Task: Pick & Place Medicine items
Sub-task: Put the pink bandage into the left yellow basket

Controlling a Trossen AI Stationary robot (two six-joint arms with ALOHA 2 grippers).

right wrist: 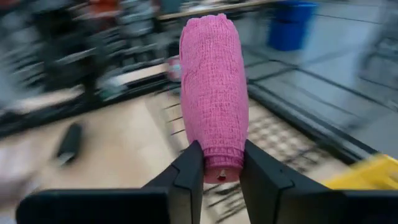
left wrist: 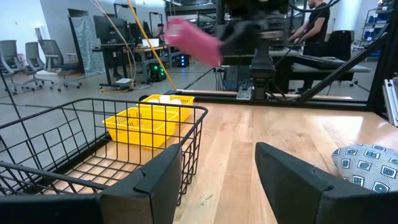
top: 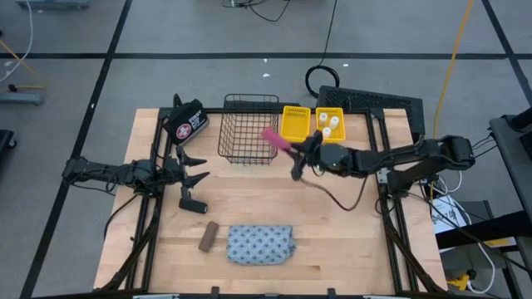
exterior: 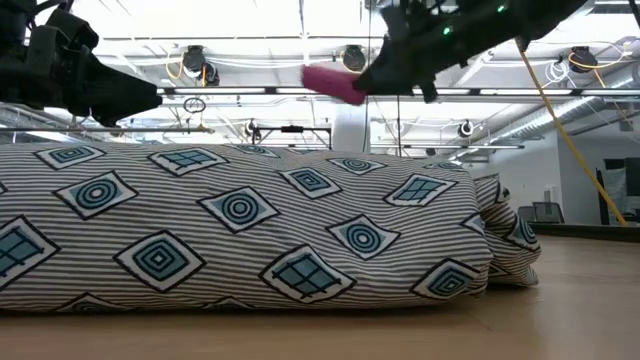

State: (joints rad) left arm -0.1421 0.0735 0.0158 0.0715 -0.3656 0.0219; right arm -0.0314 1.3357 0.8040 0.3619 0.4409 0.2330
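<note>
My right gripper point(top: 293, 150) is shut on the pink roll point(top: 274, 139), holding it in the air at the right rim of the black wire basket point(top: 248, 129). My left gripper point(top: 196, 166) is open, hovering left of the basket above the small black handled piece point(top: 193, 202). The three white bottles point(top: 328, 124) stand in a yellow bin. The brown bar point(top: 208, 237) and the blue-grey patterned pouch point(top: 261, 245) lie flat near the table's near edge. My right gripper holds the pink roll by one end point(right wrist: 217, 163), pinched between the two fingers point(right wrist: 189, 177). The fingers lie along the roll, and its length sticks out past the fingertips toward the basket. The roll is lifted clear of the table, roughly level, slightly raised at its free end point(exterior: 322, 80).
A black bag with a red-and-white round emblem point(top: 186, 123) lies at the table's far left corner. Two yellow bins point(top: 312, 123) stand right of the basket. A black pad point(top: 378, 101) and cables lie at the far right. Bare wood point(top: 332, 232) stretches right of the pouch.
</note>
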